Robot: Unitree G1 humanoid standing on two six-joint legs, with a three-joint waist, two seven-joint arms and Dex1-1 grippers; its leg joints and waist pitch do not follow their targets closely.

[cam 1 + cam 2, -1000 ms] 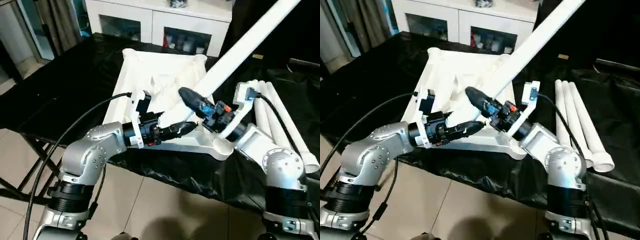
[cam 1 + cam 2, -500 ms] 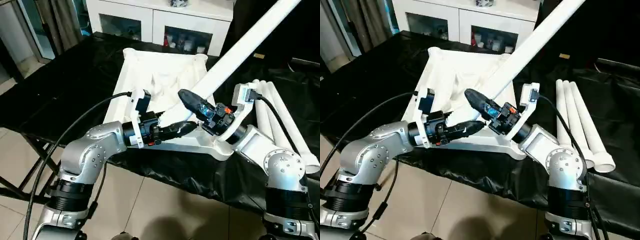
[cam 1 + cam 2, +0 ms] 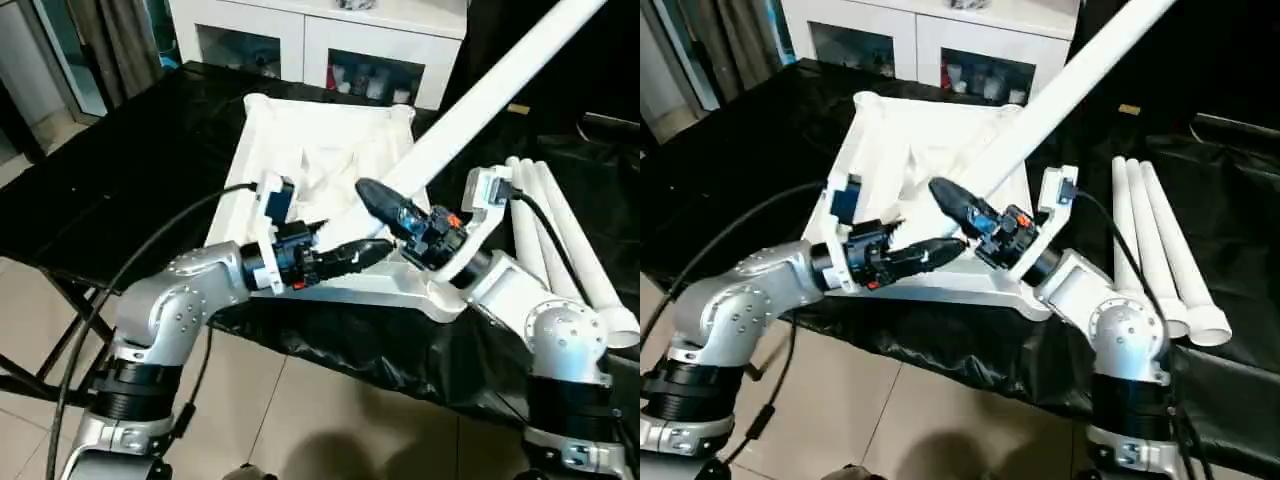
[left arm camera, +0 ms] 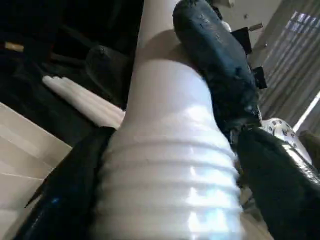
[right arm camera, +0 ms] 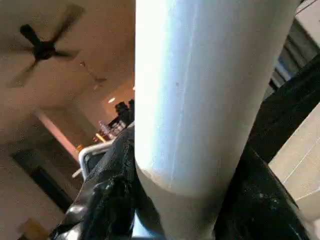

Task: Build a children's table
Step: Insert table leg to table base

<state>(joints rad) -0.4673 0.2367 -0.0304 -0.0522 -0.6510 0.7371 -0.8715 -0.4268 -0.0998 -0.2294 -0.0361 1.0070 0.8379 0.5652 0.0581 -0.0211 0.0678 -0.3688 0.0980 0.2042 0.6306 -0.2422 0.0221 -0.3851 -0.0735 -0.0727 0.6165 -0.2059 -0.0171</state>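
Observation:
The white tabletop lies underside up on the black-covered work table. One long white leg rises slanting from the tabletop's near side toward the upper right. My right gripper is shut on this leg a little above its lower end; in the right wrist view its fingers press both sides of the tube. My left gripper is open, its fingers standing either side of the leg's ribbed end. Three more legs lie side by side on the right.
A white glass-doored cabinet stands behind the table. The black cover drapes over the table's near edge, with tiled floor below. Black cables run from both wrists.
My right gripper has closed onto the slanting leg. The left gripper's fingers have spread wider around the leg's ribbed end, and the left wrist has turned slightly.

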